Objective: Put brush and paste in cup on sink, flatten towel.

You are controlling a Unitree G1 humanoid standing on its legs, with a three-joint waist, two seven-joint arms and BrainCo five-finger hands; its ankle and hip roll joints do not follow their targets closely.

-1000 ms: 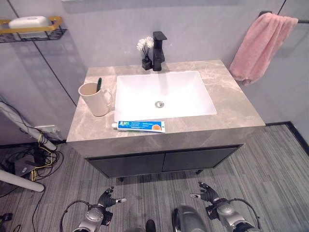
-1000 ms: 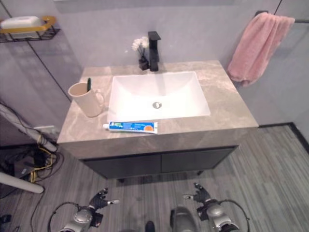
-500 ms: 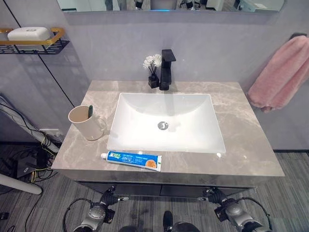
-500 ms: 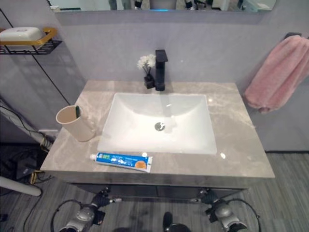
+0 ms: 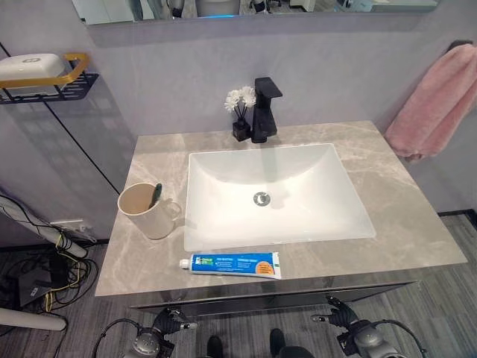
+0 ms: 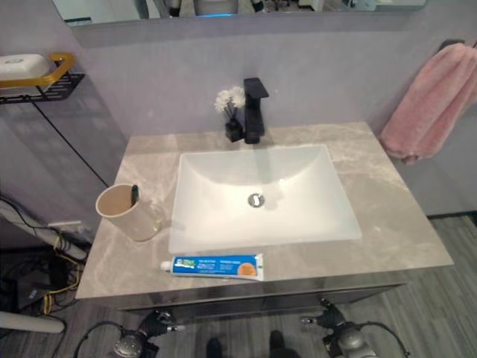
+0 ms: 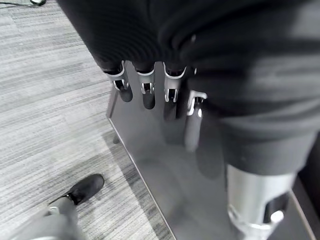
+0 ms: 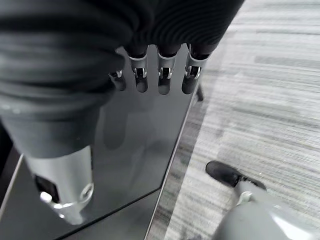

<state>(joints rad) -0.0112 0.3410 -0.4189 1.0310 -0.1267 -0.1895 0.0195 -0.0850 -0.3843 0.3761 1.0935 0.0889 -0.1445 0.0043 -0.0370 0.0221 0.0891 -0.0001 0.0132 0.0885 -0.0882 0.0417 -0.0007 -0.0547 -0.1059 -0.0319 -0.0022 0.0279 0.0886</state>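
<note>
Whole scene shifted since half a second before with the camera's move; nothing on the counter displaced. Toothpaste tube (image 5: 230,264) lay flat at counter's front edge, well above and ahead of left hand (image 5: 167,326) and right hand (image 5: 337,316), both empty with fingers relaxed. Toothbrush (image 5: 154,195) stood in beige cup (image 5: 144,212). Pink towel (image 5: 435,101) hung bunched, far beyond right hand.

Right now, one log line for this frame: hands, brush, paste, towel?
left hand: open, low, empty | right hand: open, low, empty | brush: in cup | paste: flat on counter front edge | towel: bunched on wall rail
</note>
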